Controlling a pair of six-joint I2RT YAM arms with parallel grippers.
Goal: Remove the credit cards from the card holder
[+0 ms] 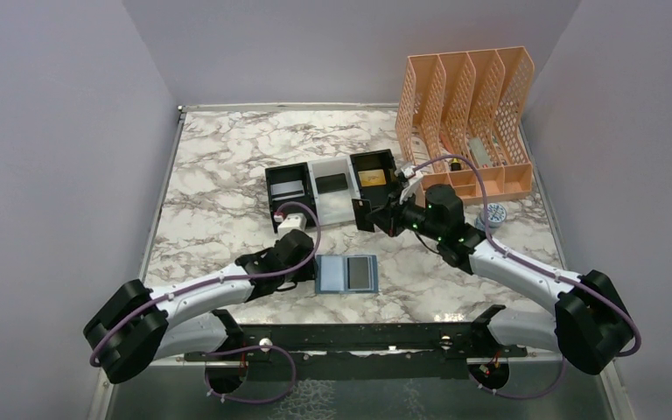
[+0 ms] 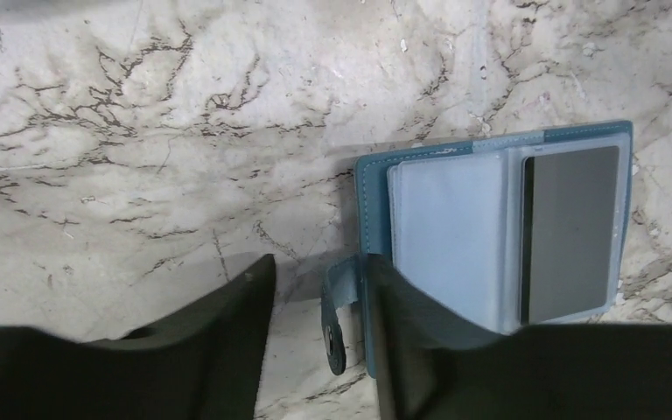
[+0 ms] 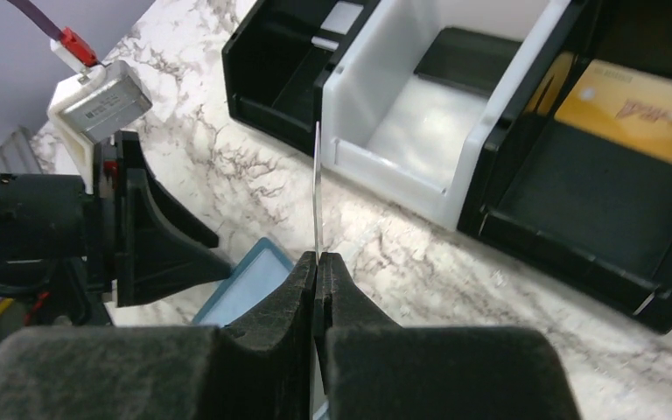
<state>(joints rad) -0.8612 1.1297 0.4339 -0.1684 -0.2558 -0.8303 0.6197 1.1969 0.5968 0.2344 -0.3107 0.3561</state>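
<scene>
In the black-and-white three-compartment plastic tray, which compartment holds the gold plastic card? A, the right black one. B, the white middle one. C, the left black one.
A: the gold plastic card lies in the right black compartment of the black-and-white three-compartment tray; the white middle one holds a flat black card.

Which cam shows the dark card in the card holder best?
Left wrist: the dark card lies face-on and large in the right panel of the card holder. Top external shows it small. Right wrist catches only a corner of the card holder, not that card.
</scene>
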